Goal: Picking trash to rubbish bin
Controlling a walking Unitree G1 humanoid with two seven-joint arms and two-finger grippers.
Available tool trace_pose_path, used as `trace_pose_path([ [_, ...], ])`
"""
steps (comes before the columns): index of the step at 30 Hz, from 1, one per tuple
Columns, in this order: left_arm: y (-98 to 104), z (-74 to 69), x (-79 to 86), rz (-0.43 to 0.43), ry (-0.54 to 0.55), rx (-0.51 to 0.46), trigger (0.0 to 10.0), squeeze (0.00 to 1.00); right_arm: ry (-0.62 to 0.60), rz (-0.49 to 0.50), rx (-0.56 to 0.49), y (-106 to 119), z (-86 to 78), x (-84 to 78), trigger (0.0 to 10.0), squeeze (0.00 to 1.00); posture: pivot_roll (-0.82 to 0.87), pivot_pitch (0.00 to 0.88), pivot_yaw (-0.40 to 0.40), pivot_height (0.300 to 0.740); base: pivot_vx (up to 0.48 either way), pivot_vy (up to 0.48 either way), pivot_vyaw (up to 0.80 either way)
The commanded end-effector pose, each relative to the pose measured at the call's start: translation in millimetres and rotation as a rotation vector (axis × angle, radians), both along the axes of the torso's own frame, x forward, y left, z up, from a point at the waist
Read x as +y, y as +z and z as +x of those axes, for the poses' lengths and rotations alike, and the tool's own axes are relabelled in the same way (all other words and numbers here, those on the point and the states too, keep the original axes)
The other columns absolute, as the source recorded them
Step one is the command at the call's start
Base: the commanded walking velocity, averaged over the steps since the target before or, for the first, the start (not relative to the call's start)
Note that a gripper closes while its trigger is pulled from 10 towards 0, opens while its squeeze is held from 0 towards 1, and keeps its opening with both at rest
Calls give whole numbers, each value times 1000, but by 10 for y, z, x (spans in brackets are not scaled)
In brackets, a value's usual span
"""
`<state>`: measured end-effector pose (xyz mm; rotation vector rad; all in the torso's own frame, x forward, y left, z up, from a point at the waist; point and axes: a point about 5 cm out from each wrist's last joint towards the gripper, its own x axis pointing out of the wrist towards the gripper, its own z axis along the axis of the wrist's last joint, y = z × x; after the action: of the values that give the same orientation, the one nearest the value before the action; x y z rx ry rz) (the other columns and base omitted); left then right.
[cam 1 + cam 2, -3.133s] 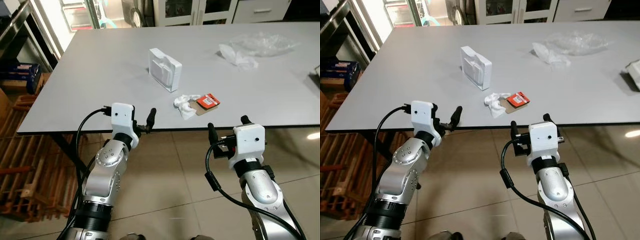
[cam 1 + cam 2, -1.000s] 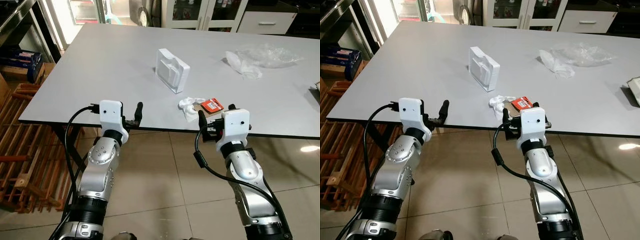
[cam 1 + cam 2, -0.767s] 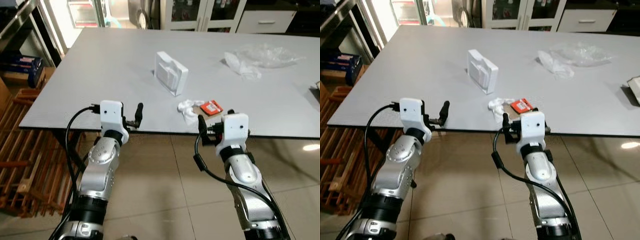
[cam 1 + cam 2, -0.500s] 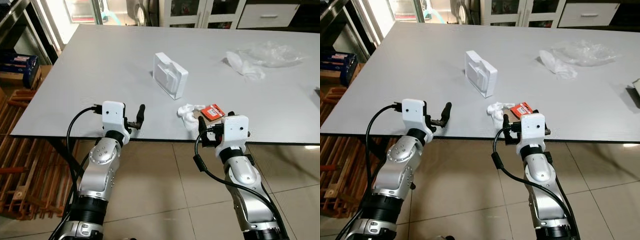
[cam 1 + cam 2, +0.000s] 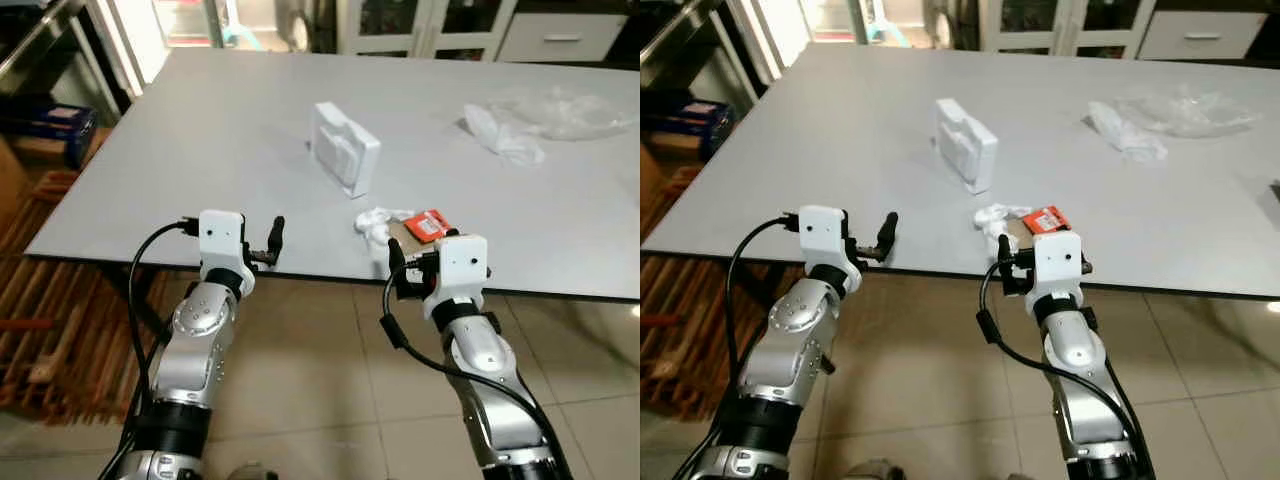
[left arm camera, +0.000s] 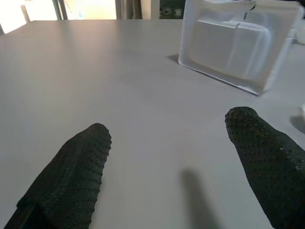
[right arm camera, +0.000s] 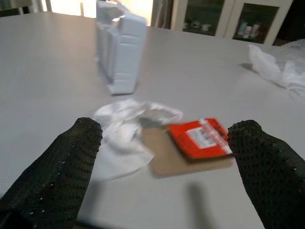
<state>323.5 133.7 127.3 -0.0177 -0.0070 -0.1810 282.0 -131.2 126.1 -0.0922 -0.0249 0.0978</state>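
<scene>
A wide grey table [image 5: 200, 130] is taking up the upper two thirds of the left eye view, and the trash is lying near its front edge, just right of centre: a crumpled white tissue [image 5: 375, 225] touching a brown card with a red packet [image 5: 430, 224] on it. A white moulded plastic tray [image 5: 345, 150] is standing on edge further back toward the centre, its hollows looking empty, and a clear plastic bag [image 5: 545, 105] with white wadding is sitting at the upper right (what is inside it cannot be made out). The right gripper [image 7: 167, 157] is hovering at the table edge with its fingers spread wide, the tissue and red packet lying between them in the right wrist view. The left gripper [image 6: 167, 157] is also spread, pointing across bare table toward the tray, holding nothing. The step in hand is probably the reach for the tissue and card; to do it well, the right gripper should be going forward low over the table, centring on the tissue so the flat card is not pushed away, then closing.
</scene>
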Motion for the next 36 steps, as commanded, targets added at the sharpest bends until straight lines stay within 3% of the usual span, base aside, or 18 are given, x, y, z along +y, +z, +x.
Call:
trace_pose_path([
  [1,19,-14,-75,6,-22,-1,10000,0,-3,5,3,3,-31,-24,10000,0,-70,115,7,740,0,0,0],
  [12,1,-53,-54,20,-24,9,10000,0,5,15,10,-3,-2,18,10000,0,-47,120,11,740,0,0,0],
  [19,22,-103,17,37,-15,11,10000,0,15,52,44,-29,73,20,10000,0,-13,170,14,740,0,0,0],
  [29,94,-270,272,73,34,13,10000,0,23,77,95,-93,354,0,10000,0,95,273,27,740,0,0,0],
  [36,193,-435,425,141,56,-5,10000,0,129,97,121,-116,564,125,10000,0,212,311,-5,740,0,0,0],
])
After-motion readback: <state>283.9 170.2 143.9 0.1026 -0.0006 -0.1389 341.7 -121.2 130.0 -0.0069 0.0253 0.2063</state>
